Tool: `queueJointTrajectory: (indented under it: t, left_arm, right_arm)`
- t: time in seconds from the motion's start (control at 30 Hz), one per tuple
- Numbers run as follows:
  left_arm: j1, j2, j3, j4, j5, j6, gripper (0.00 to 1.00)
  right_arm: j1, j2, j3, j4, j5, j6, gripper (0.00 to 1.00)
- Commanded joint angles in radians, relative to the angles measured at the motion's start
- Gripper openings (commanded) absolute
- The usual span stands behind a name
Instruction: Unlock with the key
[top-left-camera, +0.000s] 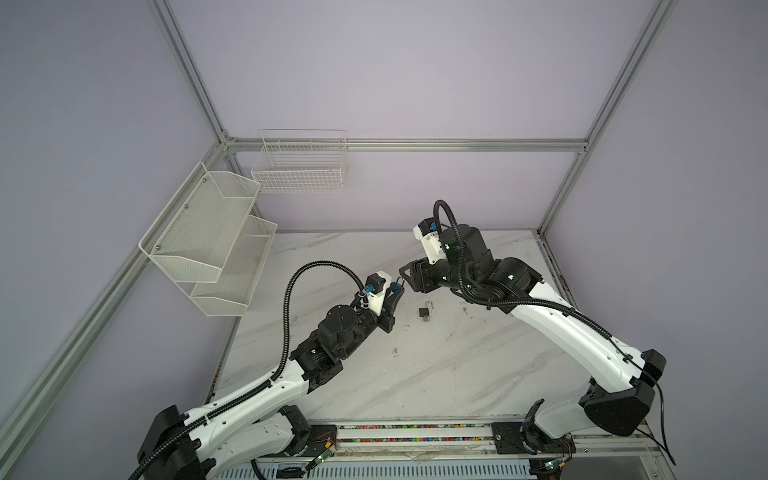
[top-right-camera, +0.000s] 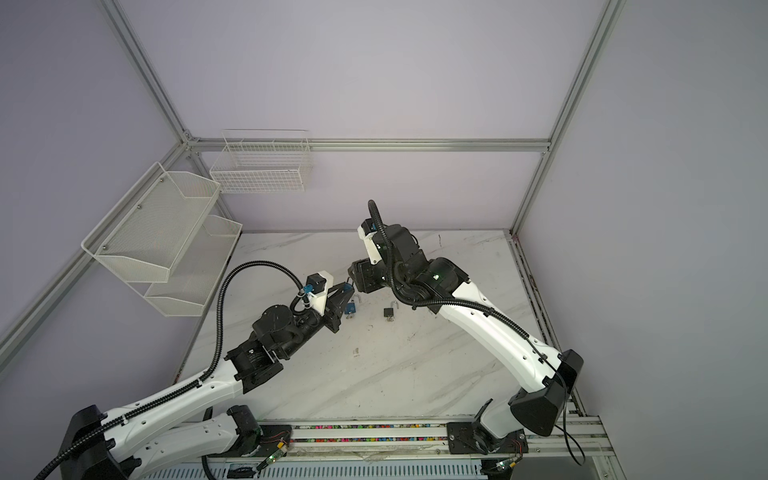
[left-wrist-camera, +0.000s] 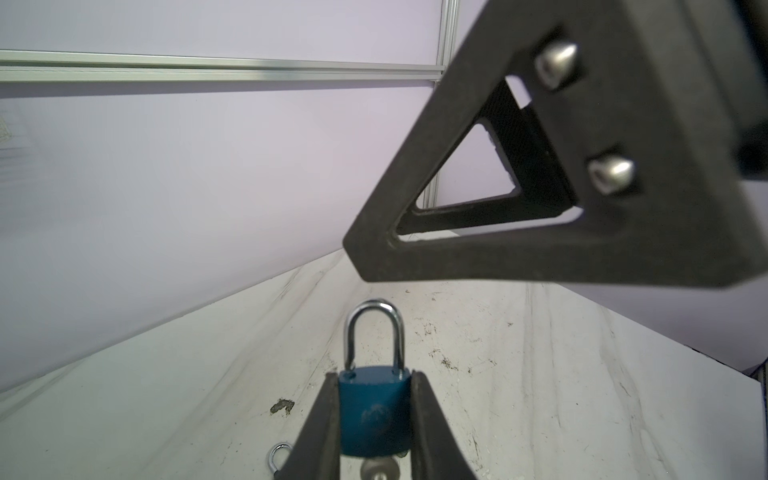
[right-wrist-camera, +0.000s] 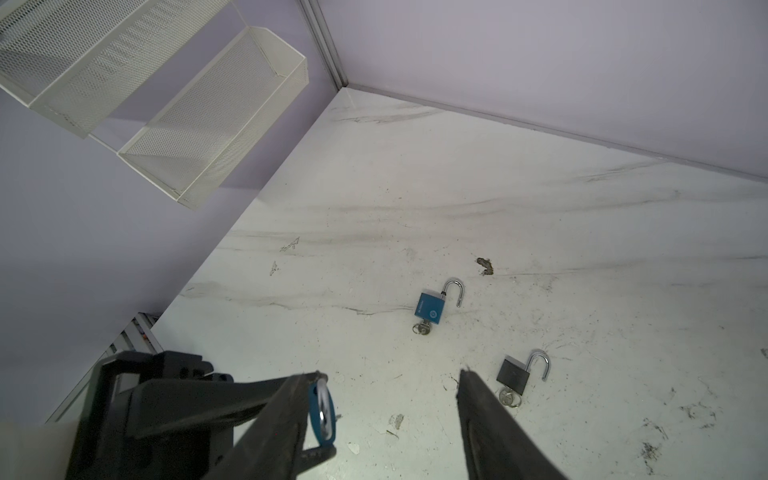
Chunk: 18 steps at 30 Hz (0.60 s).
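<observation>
Left arm (top-left-camera: 257, 390) stretches low toward the middle, jaws clamped on a blue padlock (left-wrist-camera: 376, 415), blurry key (left-wrist-camera: 376, 469) poking out underneath. Right arm (top-left-camera: 561, 328) arches over facing it, jaws wide and empty. Marble tabletop (top-left-camera: 457, 374) has a second blue padlock (right-wrist-camera: 431, 306) and a black padlock (right-wrist-camera: 513, 376), both popped open. Mesh shelves (top-left-camera: 199, 232) on the left wall.

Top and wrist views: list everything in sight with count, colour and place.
table: one, white marble.
held padlock: one, blue, gripped above the table.
loose blue padlock: one, blue, shackle open, lying on the table.
black padlock: one, black, shackle open, on the table beside it.
keys: three, silver, one in each padlock.
mesh shelf: one, white, two-tier, left wall.
wire basket: one, white, back wall.
left gripper: one, black, shut on the held padlock.
right gripper: one, black, open, empty, near the held padlock.
</observation>
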<state>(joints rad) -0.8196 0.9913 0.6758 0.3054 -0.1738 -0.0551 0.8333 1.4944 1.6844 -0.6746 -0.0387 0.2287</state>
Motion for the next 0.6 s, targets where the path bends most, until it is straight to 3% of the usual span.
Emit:
queueJointTrajectory:
  t: [0.0,0.57]
  left_arm:
    - [-0.004,-0.008,-0.041,0.074,-0.021,0.030,0.00]
    - [-0.004,-0.010,-0.045,0.077,-0.028,0.023,0.00]
  right_arm:
    - [0.014,0.022,0.042,-0.051,0.036,-0.026,0.60]
    - [0.040,0.084,0.107,-0.116,0.104,-0.039,0.61]
